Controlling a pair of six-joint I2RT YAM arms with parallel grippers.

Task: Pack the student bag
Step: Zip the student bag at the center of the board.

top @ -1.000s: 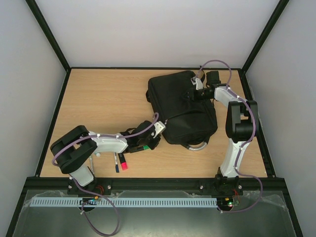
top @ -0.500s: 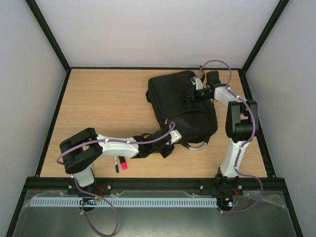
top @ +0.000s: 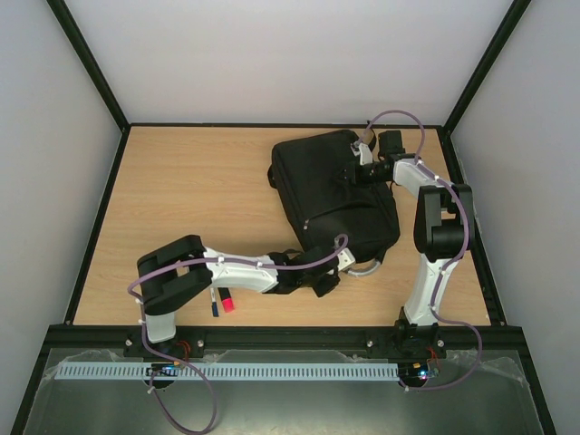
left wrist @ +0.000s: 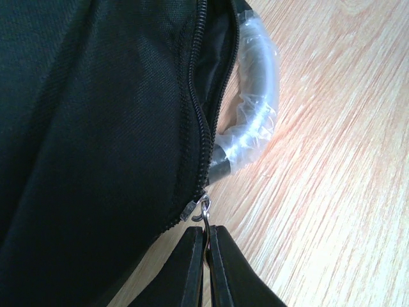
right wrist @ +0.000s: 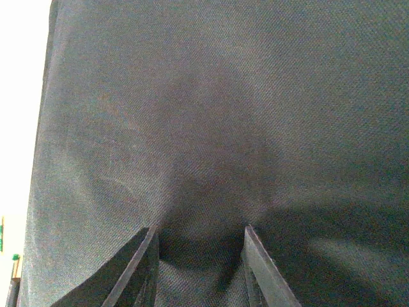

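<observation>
The student bag (top: 335, 195), a large black backpack, lies at the back right of the table. My left gripper (top: 328, 279) is at its near edge, beside the grey loop handle (top: 362, 268). In the left wrist view this gripper (left wrist: 206, 246) is shut on the metal zipper pull (left wrist: 205, 214). The zip (left wrist: 199, 115) gapes open above the slider, next to the plastic-wrapped handle (left wrist: 255, 109). My right gripper (top: 352, 174) rests on top of the bag at its far side. Its fingers (right wrist: 199, 240) are apart and press into the black fabric (right wrist: 204, 115).
A red-capped marker (top: 227, 302) and a dark marker (top: 215, 301) lie near the table's front edge, by the left arm. A black frame borders the table, with white walls around it.
My left arm has reached right along the bag's near edge, from its left corner to the handle, with the gripper shut. The right arm and the bag have not moved.
</observation>
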